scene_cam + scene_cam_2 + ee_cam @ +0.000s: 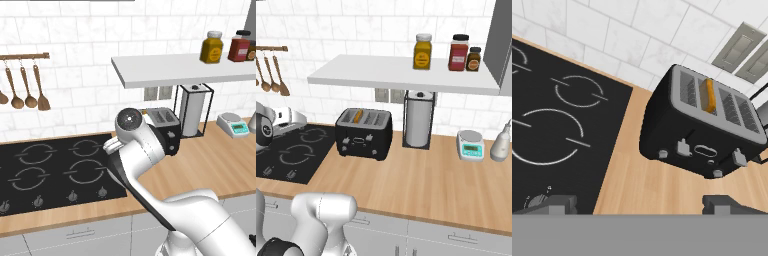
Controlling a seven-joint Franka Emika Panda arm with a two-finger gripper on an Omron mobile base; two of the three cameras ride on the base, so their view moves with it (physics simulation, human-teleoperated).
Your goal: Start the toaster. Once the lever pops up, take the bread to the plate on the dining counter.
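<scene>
The black toaster (363, 134) stands on the wood counter against the tiled wall, just right of the hob. In the left base view the toaster (163, 120) is partly hidden behind my arm. A slice of bread (708, 96) sits upright in one slot, its golden crust poking out; the bread (358, 116) is in a left-hand slot in the right base view. My gripper (639, 205) hovers above the counter in front of the toaster (702, 130), apart from it, open and holding nothing. Two levers show on the toaster's long face. The plate and the dining counter are out of view.
A black hob (50, 170) lies left of the toaster. Right of it stand a paper towel holder (418, 120), a kitchen scale (471, 145) and a white bottle (501, 142). A white shelf (381, 75) with jars overhangs the toaster. Wooden utensils (25, 90) hang on the wall.
</scene>
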